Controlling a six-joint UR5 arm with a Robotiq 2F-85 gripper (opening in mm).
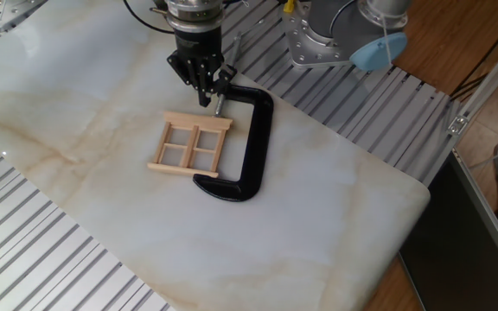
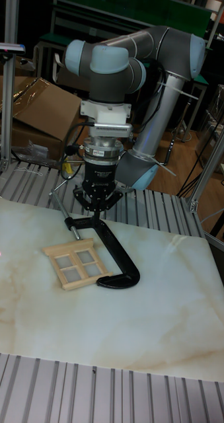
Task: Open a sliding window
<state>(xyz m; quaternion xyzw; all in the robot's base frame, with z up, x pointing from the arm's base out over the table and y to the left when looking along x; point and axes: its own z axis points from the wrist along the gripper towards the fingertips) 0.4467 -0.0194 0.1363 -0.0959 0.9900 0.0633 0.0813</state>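
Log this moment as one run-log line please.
tool: shut, empty, raised above window's far rail | sliding window: flat on table, held by C-clamp | contact: none
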